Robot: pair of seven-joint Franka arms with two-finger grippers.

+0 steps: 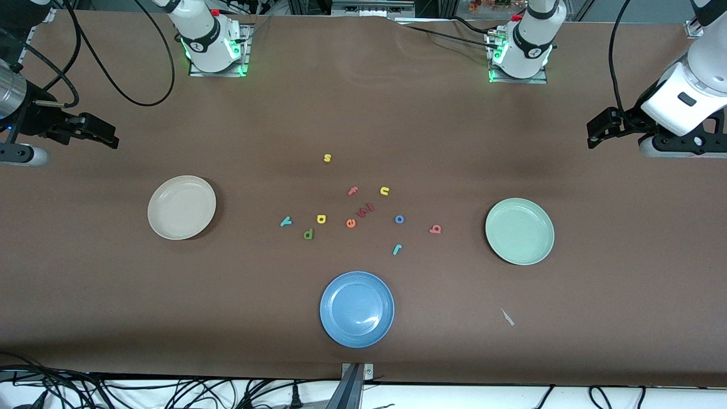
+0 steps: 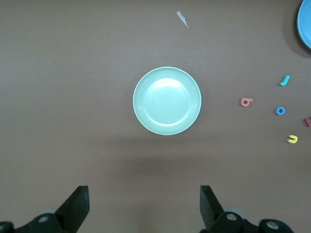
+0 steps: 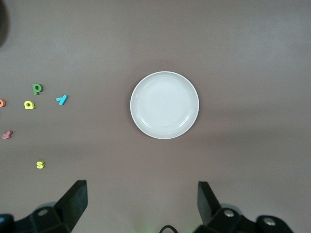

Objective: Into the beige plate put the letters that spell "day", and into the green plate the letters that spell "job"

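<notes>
Both hands open, empty: right hand (image 1: 105, 138) prob. closer to d (image 1: 308, 233), a (image 1: 321, 218), y (image 1: 285, 221) by beige plate (image 1: 164, 224); left hand (image 1: 597, 128) to j/o/b.

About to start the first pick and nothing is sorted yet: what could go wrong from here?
1. The yellow a lies close to the green d, and the yellow u and yellow s are look-alike decoys, so a wrong or double grab seems possible.
2. The blue plate sits near the teal j; a letter could land there instead of the green plate.
</notes>
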